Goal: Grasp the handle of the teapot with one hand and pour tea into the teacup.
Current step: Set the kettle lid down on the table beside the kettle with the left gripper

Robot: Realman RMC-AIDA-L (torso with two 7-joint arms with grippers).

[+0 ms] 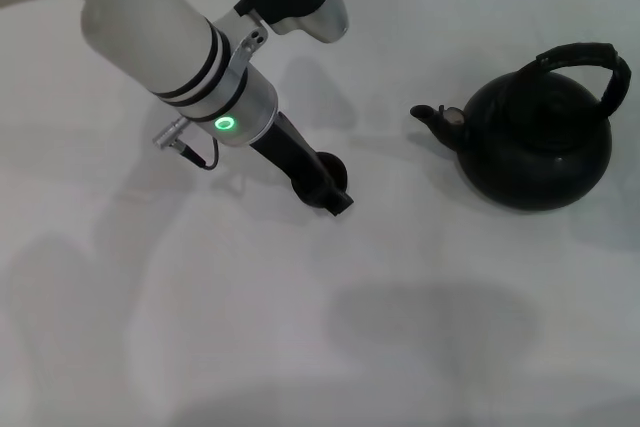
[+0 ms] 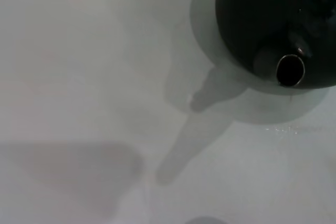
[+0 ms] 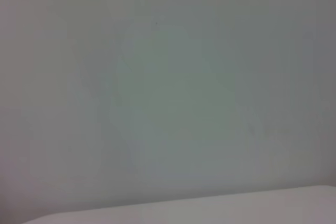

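The black teapot (image 1: 535, 147) stands at the right of the white table, its short spout (image 1: 435, 117) pointing left. The arched black handle (image 1: 590, 57) loops over its top, free of any gripper. My left gripper (image 1: 325, 192) reaches down from the upper left and sits low over the table, well left of the spout. A small round dark shape, the teacup (image 1: 332, 164), shows right against the gripper and is partly covered by it. In the left wrist view the teapot (image 2: 262, 14) and its spout opening (image 2: 290, 70) fill one corner. My right gripper is out of view.
The white tabletop (image 1: 420, 327) stretches all around, with only soft shadows on it. The right wrist view shows nothing but a pale blank surface (image 3: 168, 98).
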